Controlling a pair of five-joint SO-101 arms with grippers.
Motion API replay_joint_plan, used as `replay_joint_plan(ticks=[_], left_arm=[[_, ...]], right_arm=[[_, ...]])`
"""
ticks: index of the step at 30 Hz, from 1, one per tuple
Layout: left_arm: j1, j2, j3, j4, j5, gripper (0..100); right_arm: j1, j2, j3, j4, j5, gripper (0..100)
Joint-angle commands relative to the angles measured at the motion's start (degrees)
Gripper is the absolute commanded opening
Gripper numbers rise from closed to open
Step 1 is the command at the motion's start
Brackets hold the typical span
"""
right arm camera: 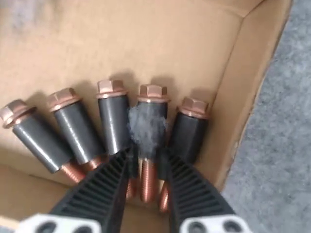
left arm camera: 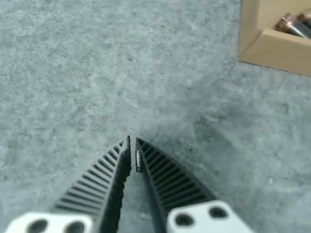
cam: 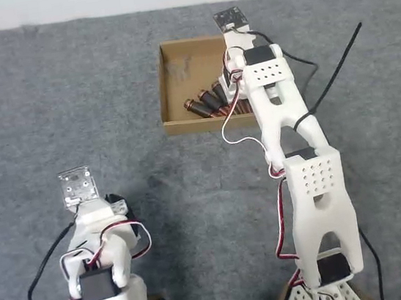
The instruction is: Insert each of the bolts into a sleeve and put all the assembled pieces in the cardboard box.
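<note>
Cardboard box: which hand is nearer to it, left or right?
Right. The right hand is over the cardboard box, above the assembled pieces; the left hand is over grey carpet, apart from it.

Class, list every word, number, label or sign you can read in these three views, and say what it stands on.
No text can be read in any view.
The cardboard box: plain walls, no print.
The bolts and sleeves: no legible marks.
The circuit boards at the arms' wrists: any print is too small to read.
</note>
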Motion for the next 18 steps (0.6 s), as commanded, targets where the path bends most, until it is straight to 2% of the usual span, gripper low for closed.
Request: replay_joint_plan(ticks=[1,10,18], left_arm=[[1.32,-0.88,-0.75,0.18,-0.62,2],[1.32,-0.88,-0.75,0.18,-0.62,2],[1.32,-0.88,-0.75,0.09,-0.62,2]], right_arm=[[0.57,-8.4,-3.08,3.56,0.62,0.5],[4.7,-16.31,-2.81,19.3,0.7,0.7],[8.57,-21.67,-2.73,27.65,0.7,0.7]])
